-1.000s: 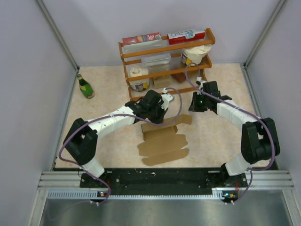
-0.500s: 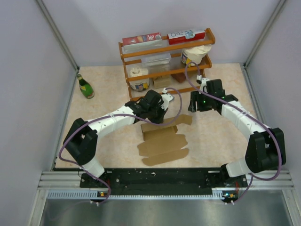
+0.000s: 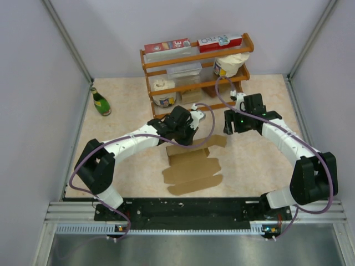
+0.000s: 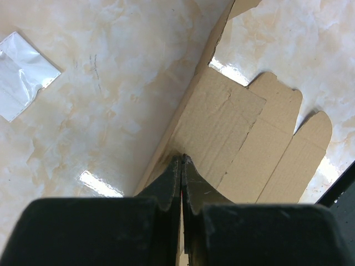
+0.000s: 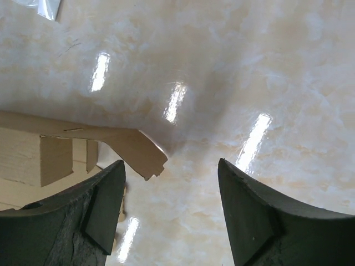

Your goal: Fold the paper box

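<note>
Paper box (image 3: pixel 191 166) is partly folded mid-worktop (image 3: pixel 255 160). Its 12 o'clock edge is pinned by the clenched left gripper (image 4: pixel 182 160), while the right gripper (image 5: pixel 171 166) is spread wide, empty, by the 2 o'clock flap (image 5: pixel 138 152). If that flap gets grabbed off-centre, the sheet could be dragged or creased wrong.

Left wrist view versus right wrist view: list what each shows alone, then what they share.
Left wrist only: the left tool shut, tips at an edge of the paper box, its broad panels and rounded flaps, and part of a clear plastic packet. Right wrist only: the right tool open, a notched flap tip seen in its gap. Both: the brown box and the marbled table; plastic also shows at the right view's top corner, perhaps the same packet.
</note>
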`<action>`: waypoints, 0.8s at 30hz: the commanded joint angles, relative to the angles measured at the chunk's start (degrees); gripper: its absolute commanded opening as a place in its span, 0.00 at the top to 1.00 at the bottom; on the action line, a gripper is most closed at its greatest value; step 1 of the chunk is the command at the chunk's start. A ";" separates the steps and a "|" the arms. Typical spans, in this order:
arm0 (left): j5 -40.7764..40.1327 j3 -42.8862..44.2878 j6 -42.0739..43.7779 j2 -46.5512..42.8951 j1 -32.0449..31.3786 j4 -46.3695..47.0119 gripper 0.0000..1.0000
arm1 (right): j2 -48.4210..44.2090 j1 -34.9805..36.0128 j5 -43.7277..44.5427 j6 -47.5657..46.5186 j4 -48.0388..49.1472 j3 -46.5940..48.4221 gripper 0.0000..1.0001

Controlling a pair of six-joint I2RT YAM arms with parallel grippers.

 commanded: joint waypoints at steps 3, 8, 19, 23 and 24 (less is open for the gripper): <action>-0.29 1.56 1.01 -1.69 -0.18 -1.10 1.00 | -2.63 -0.50 9.13 2.07 2.97 1.87 0.33; -0.46 1.65 1.09 -1.69 -0.18 -1.19 1.00 | -3.86 -0.42 11.96 3.67 5.69 0.12 0.32; -0.73 1.65 1.18 -1.77 -0.18 -1.37 1.00 | -4.48 -0.42 5.38 1.30 6.14 -0.51 0.30; -0.82 1.47 1.27 -1.69 -0.18 -1.28 1.00 | -5.01 -0.50 0.20 -1.25 6.14 -1.38 0.23; -0.64 1.56 1.18 -1.60 -0.18 -1.28 1.00 | -4.92 -0.50 -1.38 -1.25 6.31 -1.65 0.21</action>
